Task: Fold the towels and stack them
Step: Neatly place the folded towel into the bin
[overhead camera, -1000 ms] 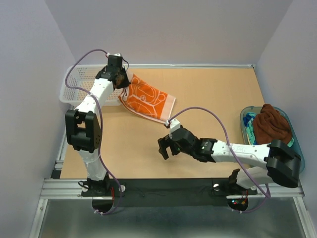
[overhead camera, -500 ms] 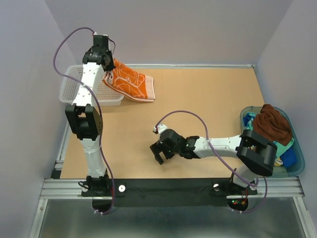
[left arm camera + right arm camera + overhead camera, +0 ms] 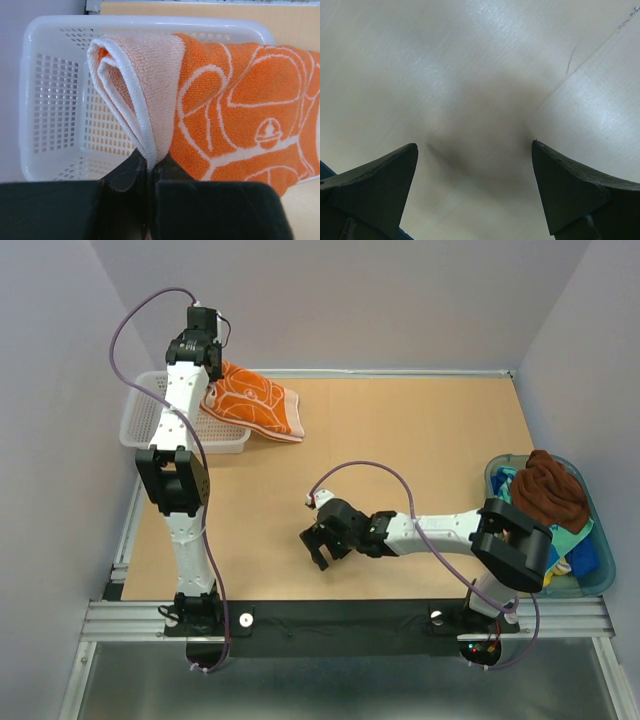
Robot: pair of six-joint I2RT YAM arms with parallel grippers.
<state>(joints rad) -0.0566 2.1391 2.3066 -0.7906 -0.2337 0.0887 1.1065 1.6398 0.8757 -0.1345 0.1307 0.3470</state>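
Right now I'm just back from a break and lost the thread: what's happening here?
The left gripper is shut on the pale edge of the folded orange towel, holding it over the white mesh basket. The right gripper hangs open above bare tabletop, empty. A brown towel sits heaped in the blue-green tub.

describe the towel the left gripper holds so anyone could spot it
At the table's far left corner sits a white mesh basket. Over its right edge the left gripper pinches an orange towel with white lines, unlike the brown towel opposite.
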